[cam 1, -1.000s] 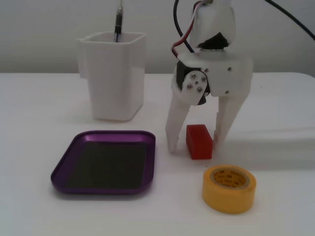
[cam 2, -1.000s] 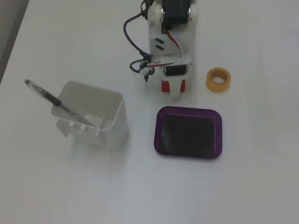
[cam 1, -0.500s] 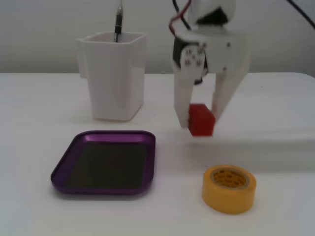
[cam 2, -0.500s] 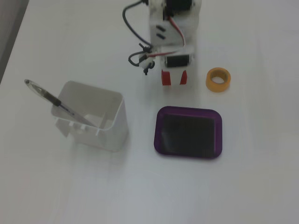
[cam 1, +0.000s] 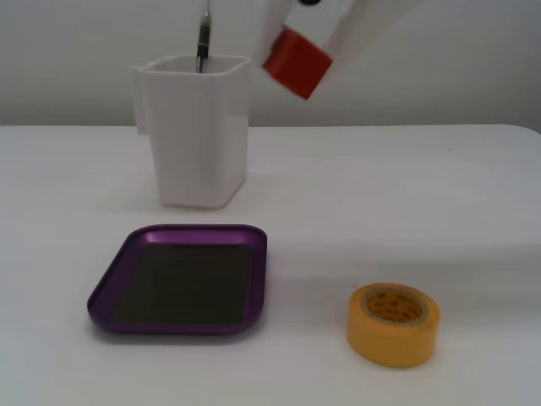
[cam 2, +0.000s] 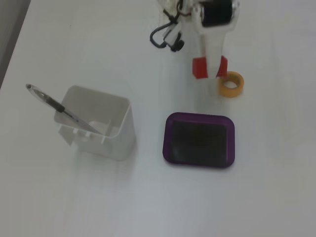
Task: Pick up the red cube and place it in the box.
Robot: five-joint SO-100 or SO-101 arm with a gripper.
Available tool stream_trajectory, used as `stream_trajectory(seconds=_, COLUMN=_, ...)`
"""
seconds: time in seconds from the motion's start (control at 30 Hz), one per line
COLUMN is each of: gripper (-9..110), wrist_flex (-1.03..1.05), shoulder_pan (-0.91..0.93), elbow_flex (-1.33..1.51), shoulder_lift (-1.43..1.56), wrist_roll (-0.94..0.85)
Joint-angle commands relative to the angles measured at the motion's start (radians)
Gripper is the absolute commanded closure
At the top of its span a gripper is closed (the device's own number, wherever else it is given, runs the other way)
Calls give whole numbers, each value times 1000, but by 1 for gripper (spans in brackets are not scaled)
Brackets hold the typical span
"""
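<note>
My gripper [cam 1: 306, 49] is shut on the red cube [cam 1: 294, 63] and holds it high above the table, its white fingers on either side of the cube. In the other fixed view the gripper [cam 2: 211, 70] reaches in from the top edge, and the cube [cam 2: 199, 68] shows on both sides of a white finger. The box, a shallow purple tray [cam 1: 108, 286] with a dark floor, lies empty on the table. In that other fixed view the tray [cam 2: 168, 140] lies below the gripper, apart from it.
A tall white square container [cam 1: 199, 135] with a pen [cam 1: 203, 38] stands behind the tray; it also shows at the left [cam 2: 101, 126]. A yellow tape roll [cam 1: 393, 326] lies to the tray's right, close to the gripper [cam 2: 231, 85]. Black cables [cam 2: 165, 37] hang by the arm.
</note>
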Motion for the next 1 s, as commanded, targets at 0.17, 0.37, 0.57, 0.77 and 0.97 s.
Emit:
stream_trajectory(seconds=0.17, gripper=102, wrist_flex=-91, shoulder_pan=69, elbow_flex=-236, shoulder_lift=-356, wrist_roll=175)
stream_trajectory(seconds=0.37, gripper=102, wrist_flex=-84, shoulder_pan=69, elbow_flex=-416, shoulder_lift=-571, wrist_roll=201)
stream_trajectory(seconds=0.57, gripper=102, wrist_flex=-84, shoulder_pan=74, elbow_flex=-512, shoulder_lift=-715, wrist_roll=201)
stream_trajectory(seconds=0.77, gripper=102, wrist_flex=-84, shoulder_pan=124, elbow_flex=-526, shoulder_lift=-778, wrist_roll=192)
stream_trajectory(seconds=0.97, gripper=102, wrist_flex=-84, shoulder_pan=124, elbow_flex=-526, shoulder_lift=-782, wrist_roll=190)
